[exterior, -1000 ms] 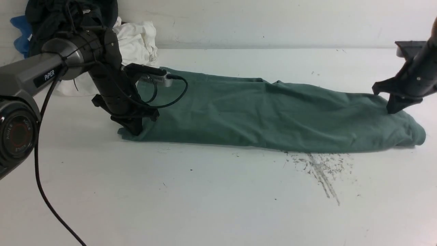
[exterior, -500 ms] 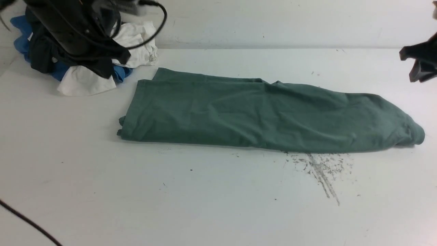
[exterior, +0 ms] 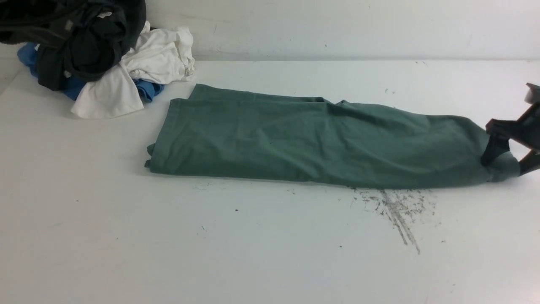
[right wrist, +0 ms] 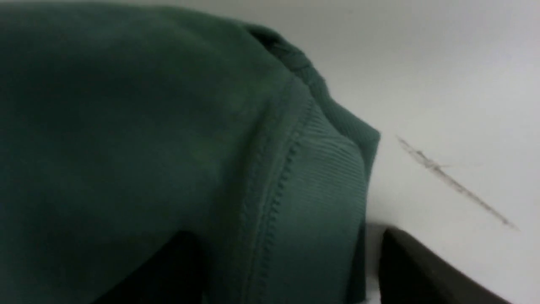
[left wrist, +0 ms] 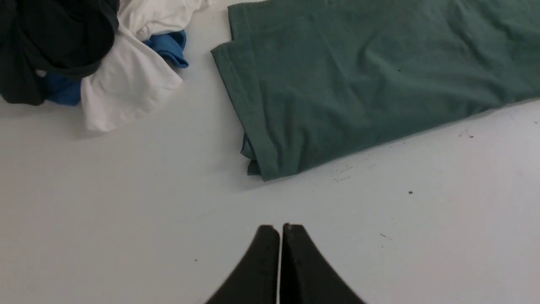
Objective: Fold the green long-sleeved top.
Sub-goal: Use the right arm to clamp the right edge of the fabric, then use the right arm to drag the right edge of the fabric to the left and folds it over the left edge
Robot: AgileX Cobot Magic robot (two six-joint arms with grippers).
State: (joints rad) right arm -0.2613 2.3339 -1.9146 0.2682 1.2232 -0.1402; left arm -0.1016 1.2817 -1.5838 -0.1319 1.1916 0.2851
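- Right claw (exterior: 504,165) sits at the right end of the green long-sleeved top (exterior: 320,143) with its jaws spread wide. One finger stands on each side of a ribbed edge (right wrist: 320,190), and it grips nothing yet.
- Left claw (left wrist: 280,253) hovers over bare table (exterior: 253,253) on the near side of the top's left end, jaws pressed together and empty.
- The top lies as a long, narrow band across the table from left to right, seemingly already folded lengthwise. Its left end is just beside a pile of black, white and blue clothes (exterior: 105,63) at the far left, not touching it.
- The step in hand looks like shifting the top to the right, beginning with a grasp on the right end.
- Next, the right claw needs to close on the ribbed edge and catch every layer. It should then lift that end and pull it to the right, dragging the whole top along.
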